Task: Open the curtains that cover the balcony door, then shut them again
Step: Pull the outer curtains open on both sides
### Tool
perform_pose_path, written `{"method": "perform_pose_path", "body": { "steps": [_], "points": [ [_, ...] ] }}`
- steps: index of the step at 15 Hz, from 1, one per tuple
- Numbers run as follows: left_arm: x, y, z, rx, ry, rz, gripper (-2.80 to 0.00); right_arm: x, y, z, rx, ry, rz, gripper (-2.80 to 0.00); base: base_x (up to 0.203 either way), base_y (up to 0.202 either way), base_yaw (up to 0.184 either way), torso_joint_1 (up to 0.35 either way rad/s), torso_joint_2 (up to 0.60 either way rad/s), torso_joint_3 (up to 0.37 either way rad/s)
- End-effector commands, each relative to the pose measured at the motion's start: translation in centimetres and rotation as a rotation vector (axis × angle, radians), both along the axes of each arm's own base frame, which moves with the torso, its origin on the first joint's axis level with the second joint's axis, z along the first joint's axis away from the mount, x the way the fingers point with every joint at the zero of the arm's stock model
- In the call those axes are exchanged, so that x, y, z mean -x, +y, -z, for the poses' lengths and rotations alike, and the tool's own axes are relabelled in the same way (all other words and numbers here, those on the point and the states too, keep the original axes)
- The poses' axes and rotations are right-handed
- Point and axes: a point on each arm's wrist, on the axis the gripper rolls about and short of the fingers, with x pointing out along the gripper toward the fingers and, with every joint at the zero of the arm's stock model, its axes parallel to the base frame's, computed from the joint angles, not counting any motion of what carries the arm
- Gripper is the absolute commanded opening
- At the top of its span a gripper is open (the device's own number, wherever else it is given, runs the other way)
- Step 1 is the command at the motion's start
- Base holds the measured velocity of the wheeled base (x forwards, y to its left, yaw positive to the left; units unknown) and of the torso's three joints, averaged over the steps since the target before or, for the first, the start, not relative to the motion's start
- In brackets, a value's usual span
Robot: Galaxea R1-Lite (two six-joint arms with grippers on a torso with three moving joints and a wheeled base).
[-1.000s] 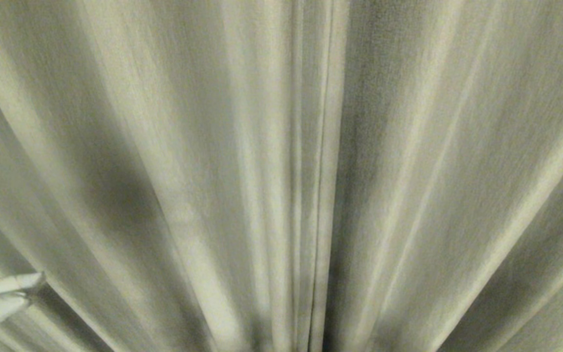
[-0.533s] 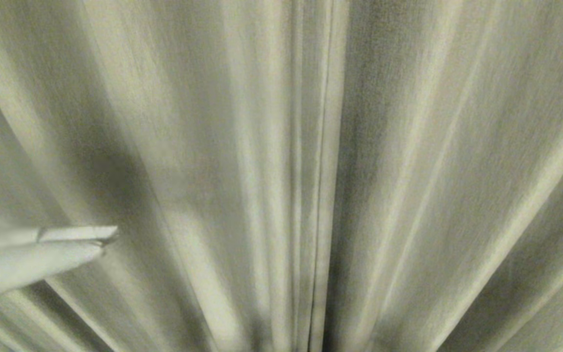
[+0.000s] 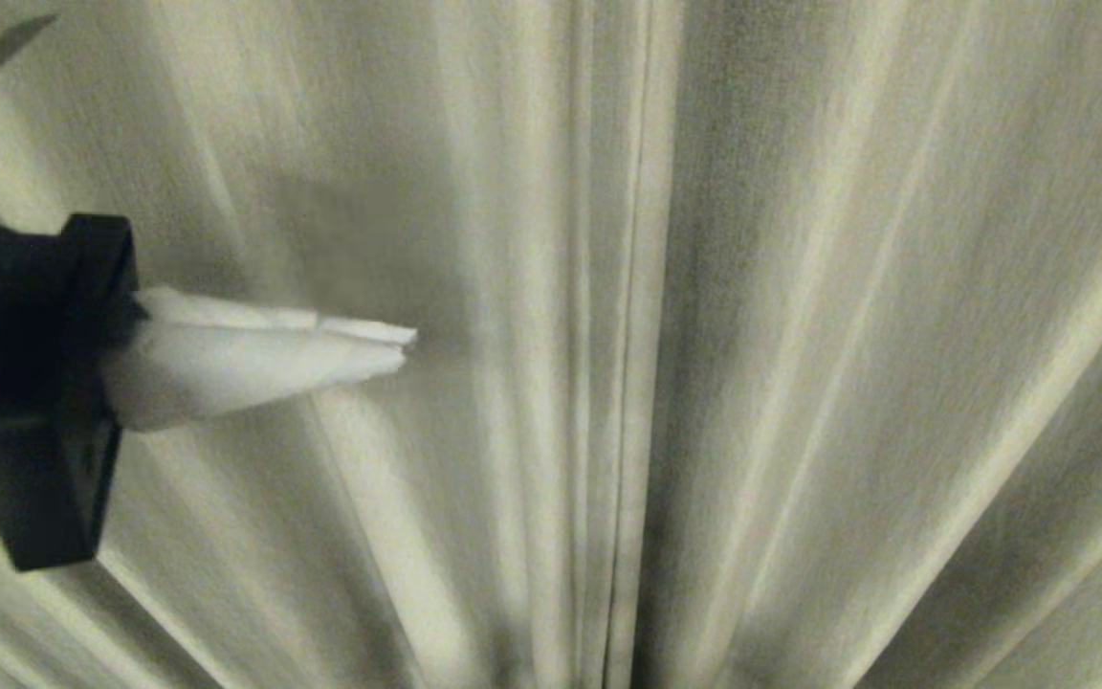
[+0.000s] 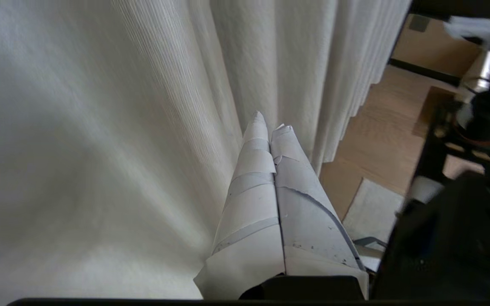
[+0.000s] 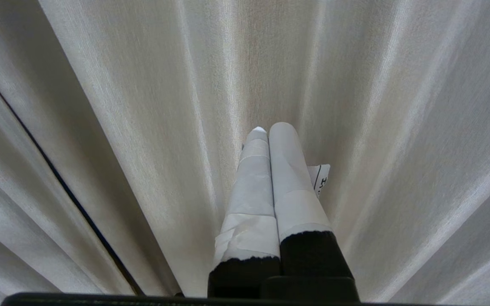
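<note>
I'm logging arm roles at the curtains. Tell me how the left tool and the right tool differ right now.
The left tool shows in the head view, reaching across the left curtain panel toward the middle seam; the right tool shows only in its own wrist view. The left tool's wrap is creased and scuffed; the right tool's looks smoother, with black showing below it. Both are shut, white-wrapped, holding nothing, tips near the curtains.
</note>
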Motion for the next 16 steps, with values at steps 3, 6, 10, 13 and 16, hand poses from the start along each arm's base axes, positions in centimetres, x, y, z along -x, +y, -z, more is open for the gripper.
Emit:
{"method": "perform_pose_path", "body": {
  "steps": [3, 6, 10, 13, 16],
  "points": [
    [-1.7, -4.1, -0.3, -0.039, 0.035, -0.091, -2.80, 0.0, 0.0, 0.0, 0.000, 0.000, 0.000, -2.80, 0.000, 0.000, 0.000, 0.000, 0.00, 0.000],
    [-2.5, -7.3, -1.0, -0.035, 0.034, -0.258, -2.80, 0.0, 0.0, 0.0, 0.000, 0.000, 0.000, -2.80, 0.000, 0.000, 0.000, 0.000, 0.00, 0.000],
    [-2.9, -9.4, -1.9, 0.021, 0.056, -0.306, -2.80, 0.0, 0.0, 0.0, 0.000, 0.000, 0.000, -2.80, 0.000, 0.000, 0.000, 0.000, 0.00, 0.000],
    [-2.9, -10.5, -2.5, 0.044, 0.058, -0.290, -2.80, 0.0, 0.0, 0.0, 0.000, 0.000, 0.000, -2.80, 0.000, 0.000, 0.000, 0.000, 0.00, 0.000],
    [-2.8, -11.1, -2.3, 0.039, 0.061, -0.274, -2.80, 0.0, 0.0, 0.0, 0.000, 0.000, 0.000, -2.80, 0.000, 0.000, 0.000, 0.000, 0.00, 0.000]
  ]
}}
